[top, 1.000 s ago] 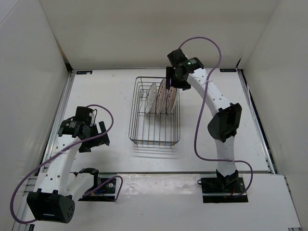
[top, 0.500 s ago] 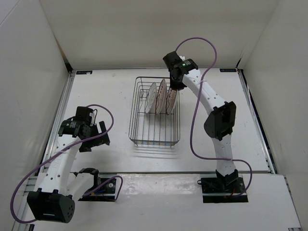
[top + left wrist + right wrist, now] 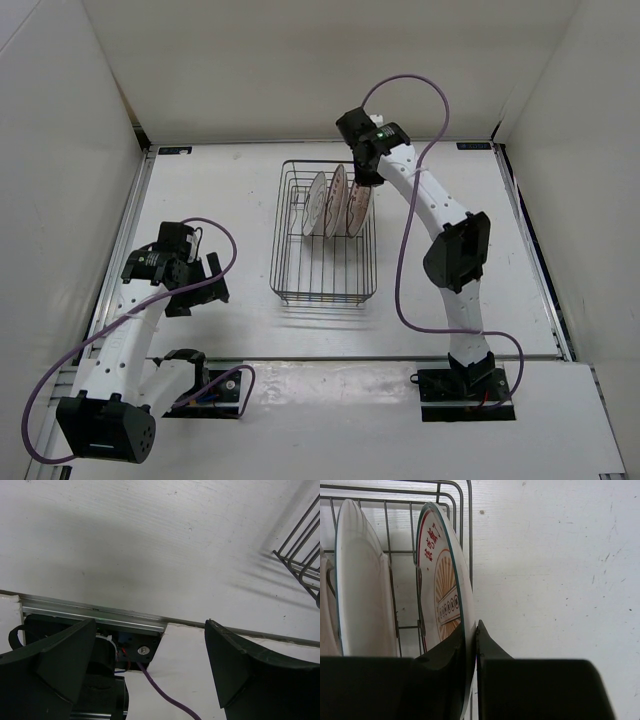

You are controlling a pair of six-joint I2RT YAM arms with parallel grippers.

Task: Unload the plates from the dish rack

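Observation:
The dark wire dish rack [image 3: 322, 297] stands mid-table with three white plates upright in its far half. The rightmost plate [image 3: 356, 208] has an orange sunburst centre [image 3: 441, 587] and red lettering. My right gripper [image 3: 366, 181] [image 3: 471, 630] is shut on this plate's rim, one finger on each face. A patterned white plate [image 3: 362, 580] stands just to its left, and a third plate [image 3: 324, 605] shows only at the frame's edge. My left gripper [image 3: 196, 285] [image 3: 150, 630] hangs open and holds nothing, to the left of the rack, whose corner [image 3: 300, 555] shows in its view.
White walls enclose the table on three sides. A metal rail [image 3: 100, 614] runs along the near edge, with the left arm's base mount [image 3: 127, 650] and a purple cable [image 3: 165, 697] below it. The right arm's purple cable [image 3: 420, 100] loops above the rack's far right corner.
My right gripper has moved slightly left onto the rightmost plate and shut on its rim. The left arm has not moved.

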